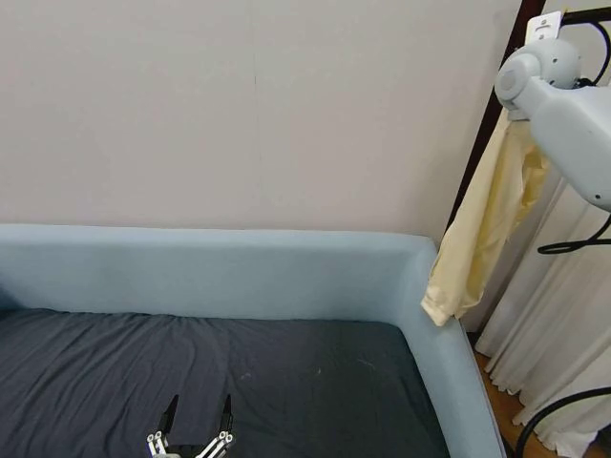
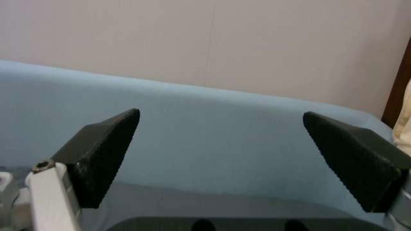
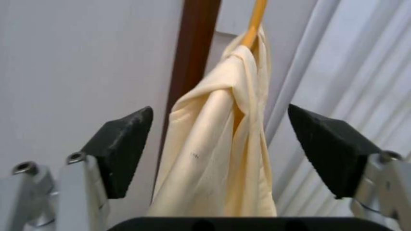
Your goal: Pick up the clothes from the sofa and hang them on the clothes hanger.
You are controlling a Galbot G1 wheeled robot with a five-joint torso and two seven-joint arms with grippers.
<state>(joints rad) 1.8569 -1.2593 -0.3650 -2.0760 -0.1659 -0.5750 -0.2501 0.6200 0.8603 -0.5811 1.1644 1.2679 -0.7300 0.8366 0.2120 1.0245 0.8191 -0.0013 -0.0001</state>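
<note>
A pale yellow garment hangs draped from the clothes hanger rack at the right, beside the sofa's end. In the right wrist view the same yellow garment hangs from a yellow bar, a short way beyond my open right gripper, whose fingers are apart and hold nothing. My right arm is raised at the upper right. My left gripper is low over the sofa seat, open and empty; the left wrist view has it facing the blue backrest.
The light blue sofa has a dark grey seat cover and stands against a plain wall. White curtains and black cables hang at the right, past the sofa's armrest. A dark brown post stands behind the garment.
</note>
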